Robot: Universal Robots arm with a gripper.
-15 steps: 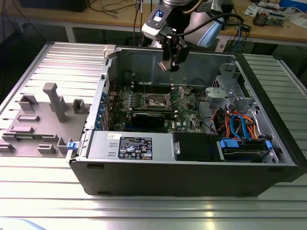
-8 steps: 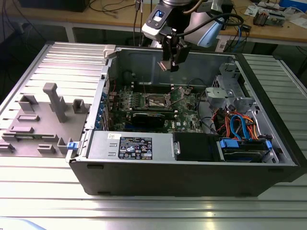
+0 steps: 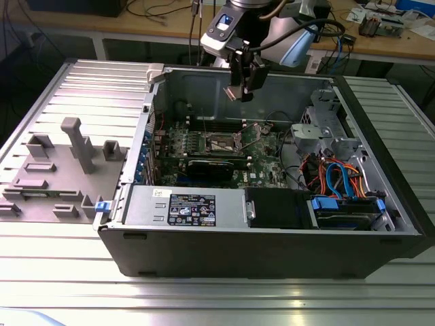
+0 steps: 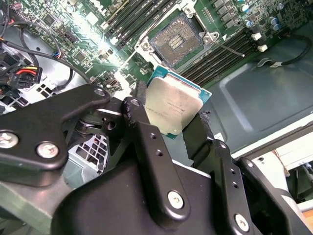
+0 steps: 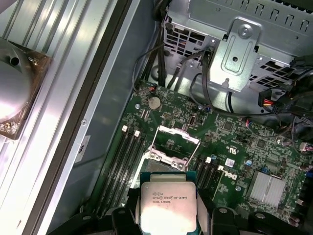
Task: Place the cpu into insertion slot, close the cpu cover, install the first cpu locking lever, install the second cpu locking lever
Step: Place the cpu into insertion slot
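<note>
Above the open case (image 3: 272,251), the fingers (image 4: 142,125) clamp the cpu (image 4: 173,105) by opposite edges, well over the insertion slot (image 4: 177,41); this likely spares its contacts. The cpu cover (image 5: 173,139) stands raised, leaving the slot bare.

Around me a ribbed silvery aluminium tabletop (image 3: 68,285) spreads wide, brightly lit. Behind it runs a long pale wooden workbench (image 3: 170,26) strewn with tangled black cables (image 3: 153,9). Grey plastic fixture blocks (image 3: 75,146) stand toward the exterior view's left.
</note>
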